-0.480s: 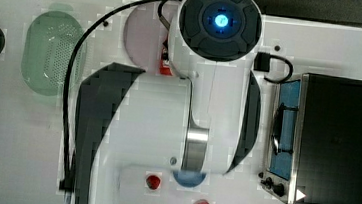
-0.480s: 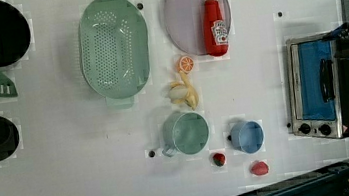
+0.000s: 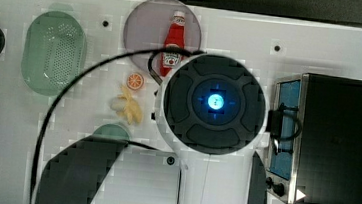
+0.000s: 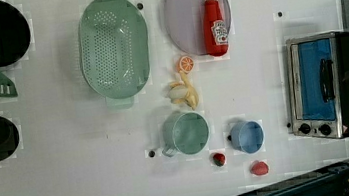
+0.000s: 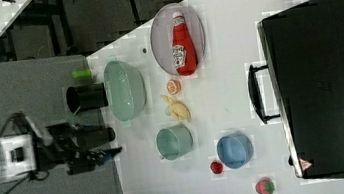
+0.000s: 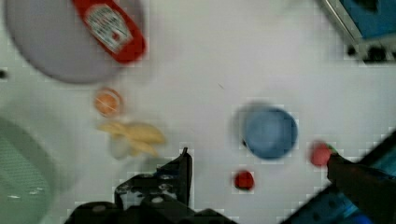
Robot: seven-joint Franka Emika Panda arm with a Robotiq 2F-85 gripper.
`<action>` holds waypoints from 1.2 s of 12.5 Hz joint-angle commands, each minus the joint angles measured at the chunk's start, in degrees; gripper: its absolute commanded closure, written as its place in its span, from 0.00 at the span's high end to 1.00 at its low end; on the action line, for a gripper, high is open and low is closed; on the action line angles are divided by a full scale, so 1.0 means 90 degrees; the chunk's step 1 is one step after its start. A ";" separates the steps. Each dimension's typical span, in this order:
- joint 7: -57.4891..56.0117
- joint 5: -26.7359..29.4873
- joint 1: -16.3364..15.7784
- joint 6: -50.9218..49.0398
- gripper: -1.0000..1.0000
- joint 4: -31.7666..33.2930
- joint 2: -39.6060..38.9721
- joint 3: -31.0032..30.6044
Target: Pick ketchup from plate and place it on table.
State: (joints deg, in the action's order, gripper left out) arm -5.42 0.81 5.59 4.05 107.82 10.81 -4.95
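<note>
The ketchup [image 3: 173, 43] is a slim red bottle with a white cap, lying flat on the lilac-grey plate [image 3: 143, 25] at the far edge of the white table [image 4: 70, 166]. Both also show in the left view, ketchup [image 4: 214, 25] on the plate [image 4: 185, 16], and in the right view, ketchup [image 5: 182, 45] on the plate [image 5: 161, 33]. My gripper [image 6: 259, 156] hangs high above the table, open, with nothing between its fingers. In the wrist view the ketchup [image 6: 112, 30] lies well away from it, on the plate [image 6: 51, 51]. The arm's round wrist [image 3: 214, 102] sits just below the plate in the top view.
A pale green basket [image 4: 113, 47] stands beside the plate. An orange slice [image 4: 186, 64], banana pieces [image 4: 184, 91], a green cup [image 4: 187, 132], a blue cup [image 4: 248, 137] and red strawberry pieces [image 4: 259, 168] lie mid-table. A toaster oven [image 4: 329, 84] is at the left view's right.
In the top view the arm's wrist has moved down from over the plate, uncovering the ketchup. The objects on the table have not moved.
</note>
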 commanded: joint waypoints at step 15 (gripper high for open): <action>-0.3889 0.0048 -0.0119 0.2945 1.00 -0.0299 -0.3670 -0.0401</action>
State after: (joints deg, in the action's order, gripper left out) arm -34.89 1.57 4.79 28.76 106.09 -23.23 -8.28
